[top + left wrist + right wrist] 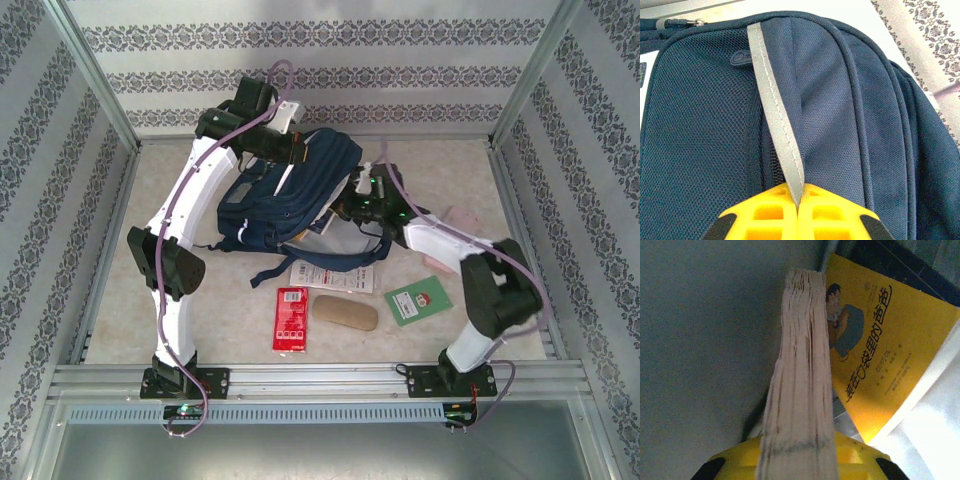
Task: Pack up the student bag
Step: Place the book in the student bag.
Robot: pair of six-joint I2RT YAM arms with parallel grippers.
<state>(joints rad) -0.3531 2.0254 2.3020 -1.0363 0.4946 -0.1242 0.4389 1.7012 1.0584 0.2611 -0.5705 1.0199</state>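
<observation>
The navy student bag point(285, 200) lies at the back middle of the table, its mouth facing right. At the bag's top, my left gripper point(292, 150) is shut on a grey strap loop point(774, 105); in the left wrist view the yellow fingers point(765, 212) pinch the loop's end over the navy fabric point(700, 125). My right gripper point(357, 203) is at the bag's mouth, shut on a thin book point(800, 365) held with its page edge toward the camera. The book points into the bag, between the grey lining point(705, 340) and a yellow book point(875, 355) lying inside.
In front of the bag lie a white leaflet point(332, 276), a red packet point(291, 318), a tan glasses case point(345, 312) and a green booklet point(419, 300). A pink item point(462, 220) rests by the right arm. Patterned walls and metal rails close in the table.
</observation>
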